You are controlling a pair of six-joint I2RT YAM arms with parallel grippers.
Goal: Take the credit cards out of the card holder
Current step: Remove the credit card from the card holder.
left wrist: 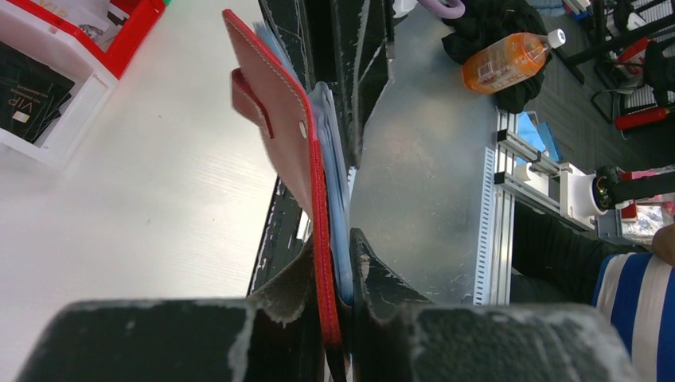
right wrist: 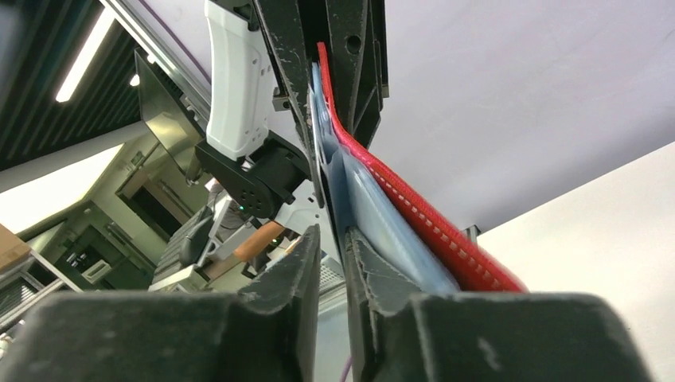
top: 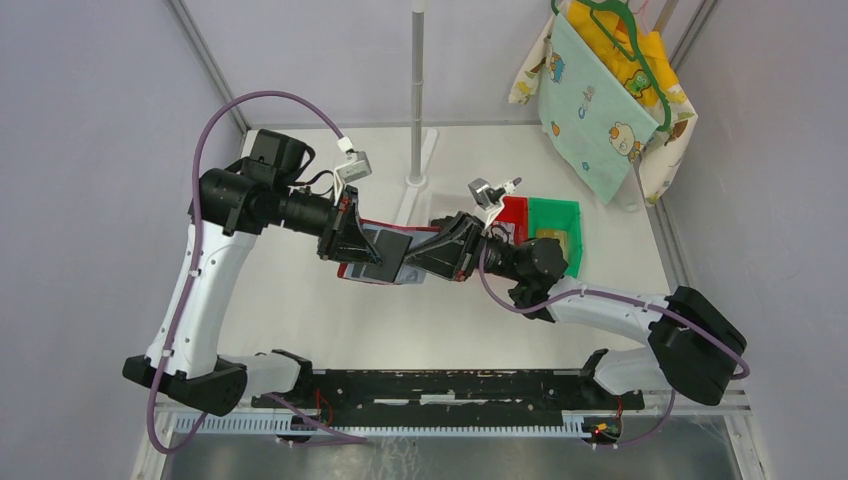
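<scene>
At the near table edge, a black metal rail [top: 430, 385] is running between the two arm bases. Farther out, above the pale, matte table [top: 300, 330], both claws are meeting at the card holder [left wrist: 275, 111]. It is standing on edge between them, smooth and red, with pale stitching and a snap tab.

The left claw [left wrist: 342, 259] is clamping the holder's red edge together with the thin grey-blue plastic sleeves, which are lying flat against its inner face. The right claw [right wrist: 333, 243] is showing only a narrow slit between its scuffed black fingers. A blue plastic sleeve is running alongside one finger, and I cannot tell whether the claw is pinching it.

Beyond the right claw, a red bin [top: 513, 212] and a green bin [top: 562, 215] are sitting side by side, and the green one is holding a flat tan thing [top: 549, 243]. The left wrist view is also catching a white-walled tray [left wrist: 76, 119] with a flat black item [left wrist: 28, 99] marked VIP inside.

At the back, a grey pole [top: 417, 100] is standing upright on its base. A pale green printed cloth bag [top: 595, 110] is hanging in the far right corner.
</scene>
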